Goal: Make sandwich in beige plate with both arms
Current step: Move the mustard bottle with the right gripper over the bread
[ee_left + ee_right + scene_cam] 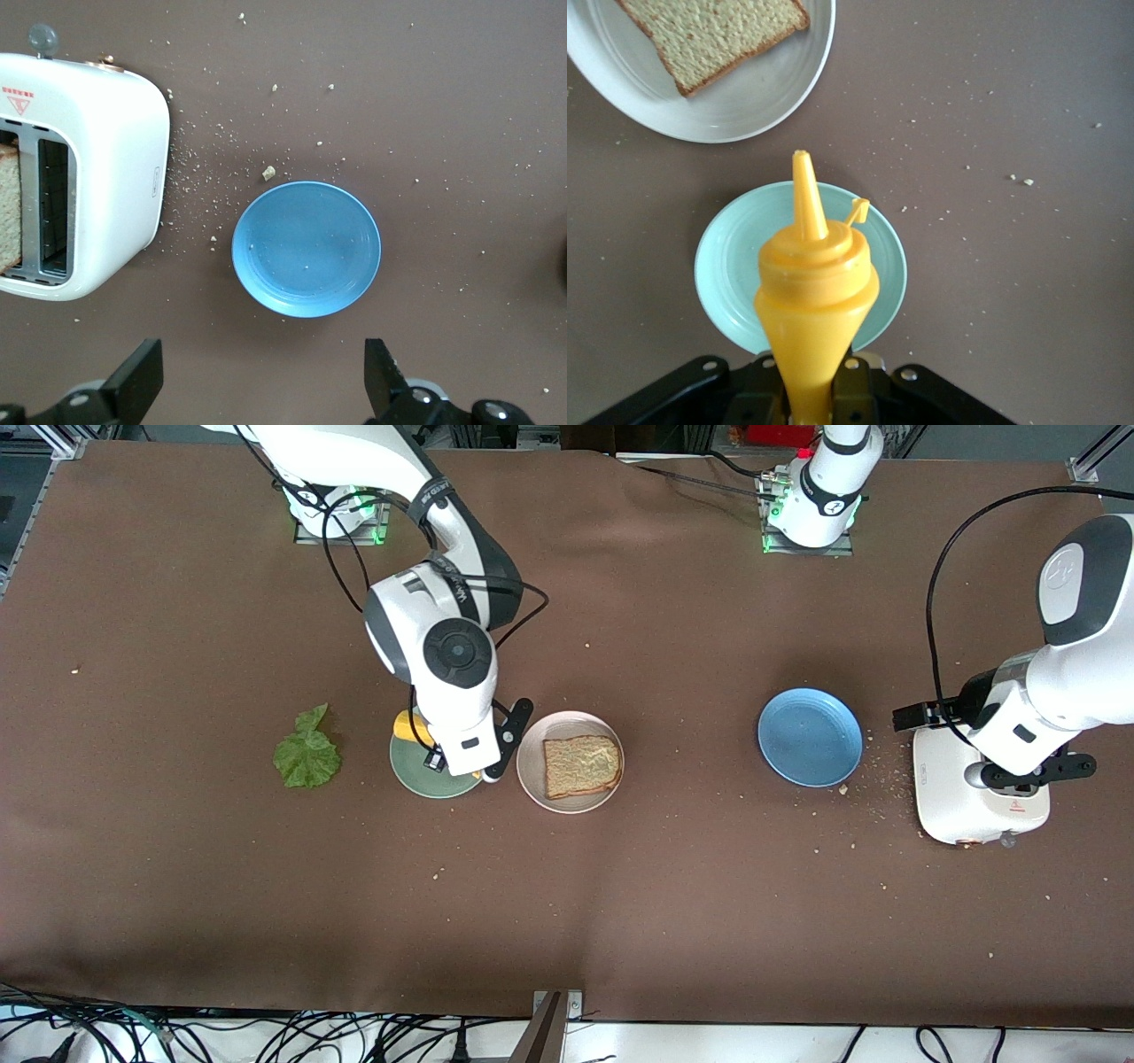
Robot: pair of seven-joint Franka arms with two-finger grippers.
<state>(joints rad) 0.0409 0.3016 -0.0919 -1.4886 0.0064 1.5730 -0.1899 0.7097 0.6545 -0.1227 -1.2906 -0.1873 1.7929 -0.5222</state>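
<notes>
- A single slice of wholemeal bread [580, 765] is seen lying flat on the beige plate [532, 775], near the middle of the tabletop [620, 912].
- Just beside that plate, toward the right arm's end, a mint-green plate [412, 772] is set.
- The right pincer [811, 390] is held over the mint-green plate and is clamped on a yellow squeeze bottle [815, 292]; the bottle's pointed nozzle is uncapped, and its small cap is seen hanging at the side of the collar.
- In the right wrist view the bottle's nozzle is shown over the mint-green plate, apart from the bread.
- A ruffled green lettuce leaf [306, 753] is left on the tabletop, still closer to the right arm's end than the mint-green plate.
- Toward the left arm's end, a blue plate [809, 737] is seen bare, with crumbs [199, 173] scattered between it and a white toaster [106, 168].
- A second slice of bread [9, 208] is lodged upright in a toaster slot.
- The left pincer [263, 381] is held over the toaster with its fingers spread wide, and nothing is gripped.
</notes>
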